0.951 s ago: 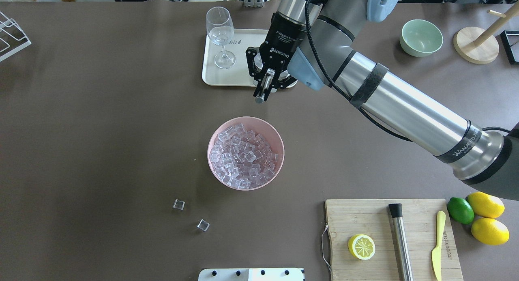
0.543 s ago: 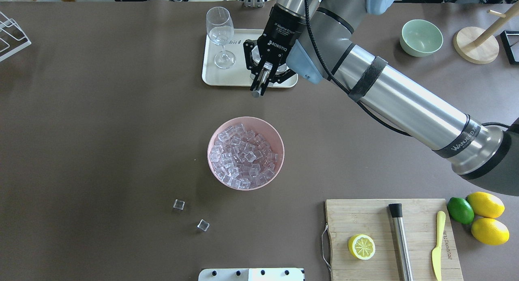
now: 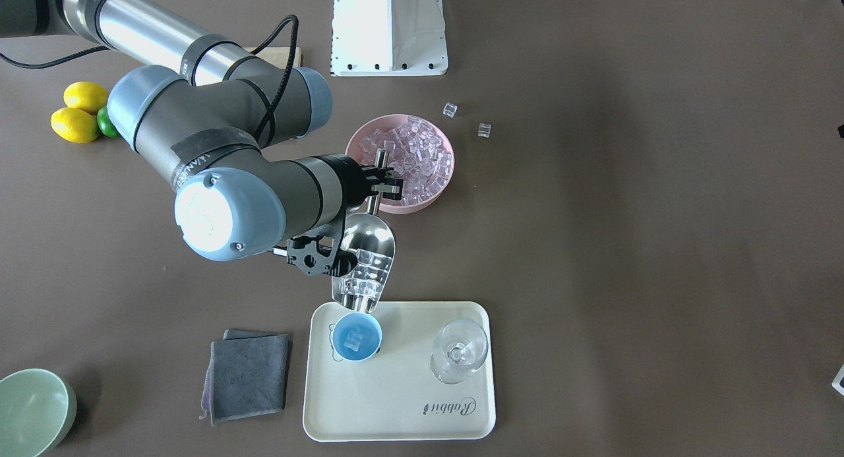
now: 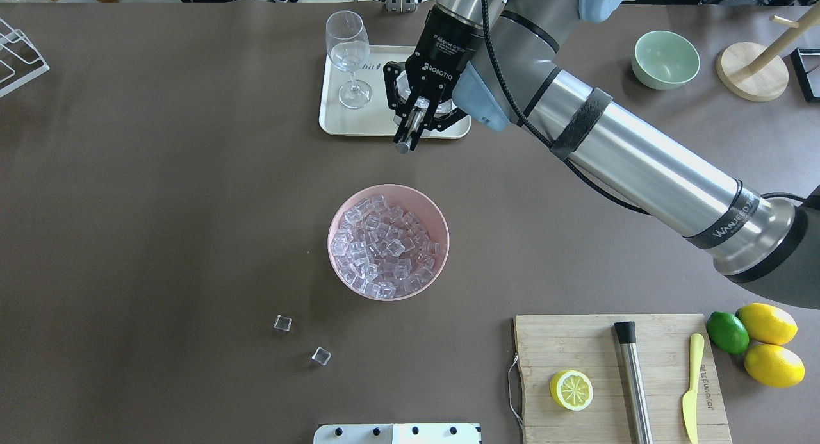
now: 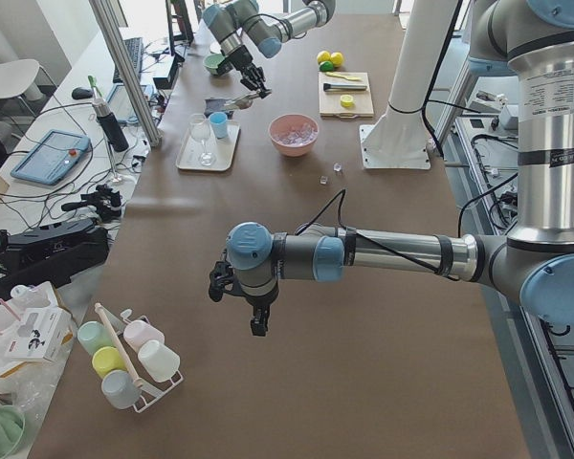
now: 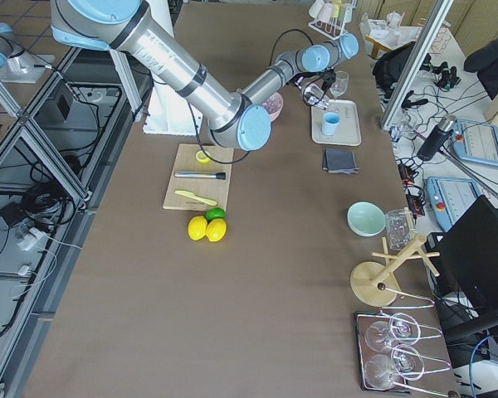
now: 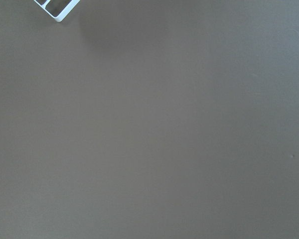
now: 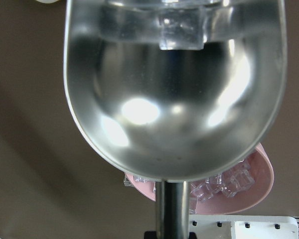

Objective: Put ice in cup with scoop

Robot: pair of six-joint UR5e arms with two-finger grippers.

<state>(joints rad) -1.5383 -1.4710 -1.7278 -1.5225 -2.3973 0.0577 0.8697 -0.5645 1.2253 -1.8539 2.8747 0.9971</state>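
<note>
My right gripper [image 3: 384, 185] [image 4: 413, 120] is shut on the thin rod handle of the steel scoop [image 3: 366, 262]. The scoop is tilted mouth-down over the near edge of the white tray [image 3: 395, 404]. Several clear ice cubes [image 3: 359, 287] sit at the scoop's lip, also seen in the right wrist view [image 8: 182, 30]. The light blue cup [image 3: 356, 337] stands on the tray right under the lip, with ice in it. From overhead the cup is hidden under the gripper. The left gripper [image 5: 254, 308] hangs far away over bare table; I cannot tell whether it is open or shut.
A pink bowl [image 4: 388, 242] full of ice sits mid-table, with two loose cubes [image 4: 282, 323] [image 4: 321, 355] beside it. A wine glass [image 3: 459, 350] stands on the tray. There is also a grey cloth [image 3: 247, 374], a green bowl [image 4: 665, 59], and a cutting board [image 4: 615, 380] with a lemon half, steel cylinder and knife.
The right gripper has barely moved over the tray with the scoop. There is little movement in the last half second.
</note>
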